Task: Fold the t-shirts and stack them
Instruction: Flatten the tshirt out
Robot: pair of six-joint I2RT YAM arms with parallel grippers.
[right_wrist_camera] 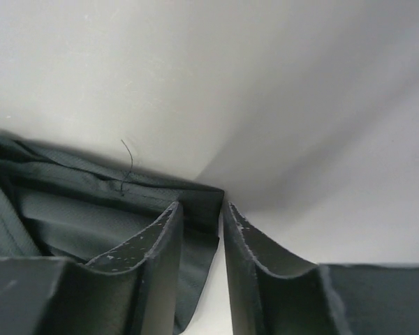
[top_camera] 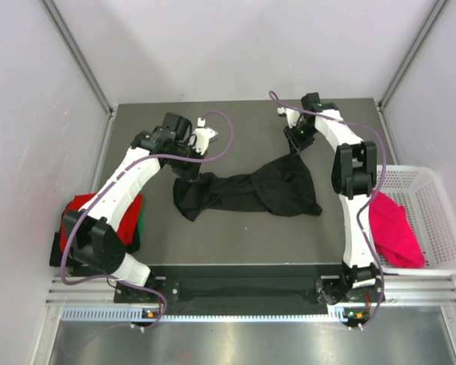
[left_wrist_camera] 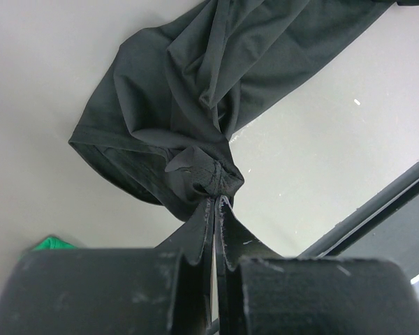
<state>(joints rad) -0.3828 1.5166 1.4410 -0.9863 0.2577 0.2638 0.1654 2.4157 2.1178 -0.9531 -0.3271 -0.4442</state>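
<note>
The left hand (left_wrist_camera: pixel 217 213) pinches a bunched fold of the black t-shirt (left_wrist_camera: pixel 195 91) between its closed fingers, the rest of the shirt trailing in wrinkles across the grey desk (left_wrist_camera: pixel 335 139), a scrap of green cloth (left_wrist_camera: pixel 51 244) showing just beside the hand.
</note>
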